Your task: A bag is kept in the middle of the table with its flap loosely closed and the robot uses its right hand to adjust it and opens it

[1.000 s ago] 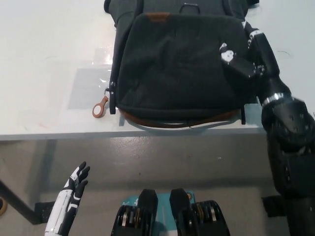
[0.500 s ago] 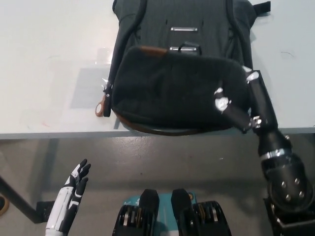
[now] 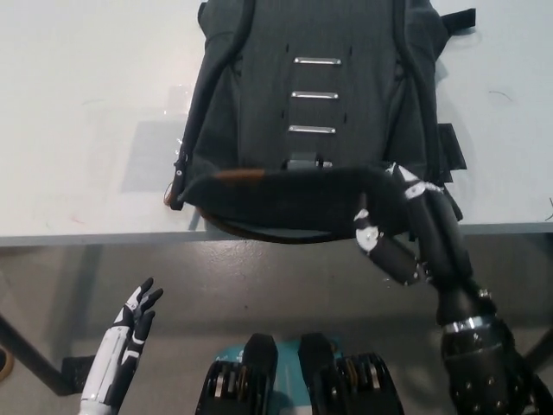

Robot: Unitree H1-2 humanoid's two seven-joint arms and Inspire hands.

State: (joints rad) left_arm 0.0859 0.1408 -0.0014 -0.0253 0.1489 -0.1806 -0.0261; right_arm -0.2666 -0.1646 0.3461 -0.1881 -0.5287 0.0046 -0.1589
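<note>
Bag (image 3: 315, 95) sits mid-tabletop (image 3: 78, 104), near edge hanging slightly past the front lip. Flap (image 3: 285, 194) is peeled toward the robot and hangs at the tabletop's front edge; the panel under it shows three metal ladder bars (image 3: 315, 95) and a clasp (image 3: 308, 161) just below them.

Right hand (image 3: 397, 229) is clamped on the flap's right corner, fingers wrapped over the edge. Left hand (image 3: 130, 333) idles below the tabletop at lower left, fingers apart, holding nothing.

Judgement: flap is mostly open, step in hand is finishing the fold-back.

How to do it well:
- Pull along the flap's hinge direction, toward the robot and down, not sideways. One-corner grip will twist the flap and skew the bag.
- Watch the bag body. It is already at the front edge, so more pull could drag it off.
- Keep the grip firm until the flap hangs by its own weight, then let go.
- Leather tab (image 3: 240, 175) on the flap's left side is a good check for level.
</note>
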